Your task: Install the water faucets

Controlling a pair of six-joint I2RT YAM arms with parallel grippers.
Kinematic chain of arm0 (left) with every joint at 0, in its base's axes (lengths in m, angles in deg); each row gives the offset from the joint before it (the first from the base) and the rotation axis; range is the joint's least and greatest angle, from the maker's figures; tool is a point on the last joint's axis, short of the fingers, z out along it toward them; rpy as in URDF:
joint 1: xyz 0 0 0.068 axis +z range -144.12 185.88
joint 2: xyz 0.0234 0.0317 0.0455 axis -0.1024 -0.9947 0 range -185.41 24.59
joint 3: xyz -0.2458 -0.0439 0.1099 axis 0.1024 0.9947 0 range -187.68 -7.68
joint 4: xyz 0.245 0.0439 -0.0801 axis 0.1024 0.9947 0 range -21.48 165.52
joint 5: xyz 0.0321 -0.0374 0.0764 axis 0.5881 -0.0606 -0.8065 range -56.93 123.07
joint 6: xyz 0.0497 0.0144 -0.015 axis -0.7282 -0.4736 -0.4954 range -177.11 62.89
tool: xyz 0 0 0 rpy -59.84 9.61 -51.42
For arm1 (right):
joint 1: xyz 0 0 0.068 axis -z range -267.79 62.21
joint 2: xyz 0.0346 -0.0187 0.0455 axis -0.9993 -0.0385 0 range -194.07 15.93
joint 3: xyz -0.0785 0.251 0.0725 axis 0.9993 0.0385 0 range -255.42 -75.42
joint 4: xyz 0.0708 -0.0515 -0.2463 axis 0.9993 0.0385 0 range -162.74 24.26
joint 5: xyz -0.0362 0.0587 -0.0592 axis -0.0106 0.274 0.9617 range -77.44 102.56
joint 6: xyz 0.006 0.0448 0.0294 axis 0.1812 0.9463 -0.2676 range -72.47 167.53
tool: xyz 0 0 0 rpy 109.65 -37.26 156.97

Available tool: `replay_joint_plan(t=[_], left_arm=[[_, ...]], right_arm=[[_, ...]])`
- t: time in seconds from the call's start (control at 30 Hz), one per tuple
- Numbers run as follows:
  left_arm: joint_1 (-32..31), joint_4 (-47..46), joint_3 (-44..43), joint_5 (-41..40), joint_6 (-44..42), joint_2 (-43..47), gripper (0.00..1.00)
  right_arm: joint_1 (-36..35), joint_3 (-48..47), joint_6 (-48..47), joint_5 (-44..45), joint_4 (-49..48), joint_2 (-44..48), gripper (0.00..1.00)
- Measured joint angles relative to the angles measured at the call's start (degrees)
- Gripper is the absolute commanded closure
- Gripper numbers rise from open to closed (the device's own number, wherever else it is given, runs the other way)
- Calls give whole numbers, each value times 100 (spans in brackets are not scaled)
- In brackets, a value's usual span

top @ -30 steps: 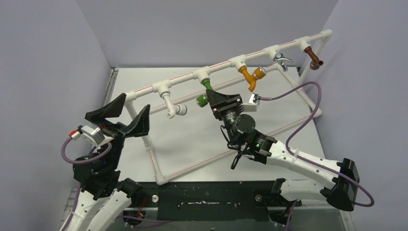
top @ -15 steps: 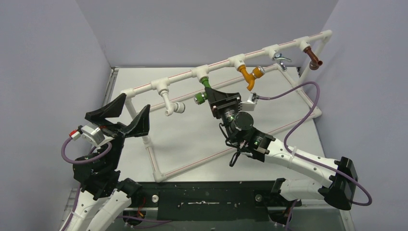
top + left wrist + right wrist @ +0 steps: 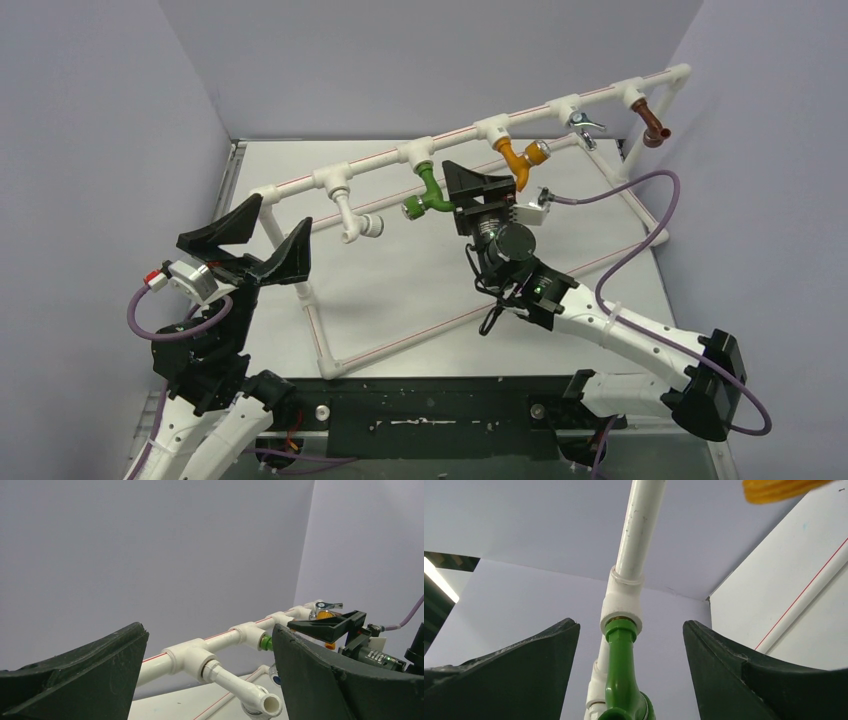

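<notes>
Plain lavender-grey walls [image 3: 420,60] enclose the white table [image 3: 400,290] at the back and both sides. A black strip [image 3: 430,400] edges its near side. Soft, even light.

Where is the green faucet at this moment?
Top view, centre: the green faucet hangs from the second tee from the left of the white pipe frame, between the white faucet and the orange faucet, with the right gripper open around it.

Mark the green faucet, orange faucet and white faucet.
green faucet [image 3: 432,194], top external view, on its bend.
orange faucet [image 3: 514,160], top external view, on its stem.
white faucet [image 3: 346,210], top external view, on its stem.
</notes>
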Motion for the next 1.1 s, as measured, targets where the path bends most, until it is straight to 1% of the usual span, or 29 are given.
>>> replay_joint_plan(t=[0.1, 0.23, 0.43, 0.7, 1.0, 1.1], left_arm=[[0, 0, 0, 2, 0, -4, 6], [0, 0, 0, 0, 0, -13, 6], [0, 0, 0, 0, 0, -17, 6], [0, 0, 0, 0, 0, -17, 6], [0, 0, 0, 0, -2, -17, 6], [0, 0, 0, 2, 0, -17, 6]], right_arm=[[0, 0, -168, -79, 7, 66, 18], [0, 0, -645, -258, -2, 216, 17], [15, 0, -1880, -702, -81, 577, 16], [63, -55, -4054, -1784, -157, 848, 13], [98, -1156, -7112, -3239, 833, 850, 10], [98, -1353, -8192, -3751, 1272, 929, 12]])
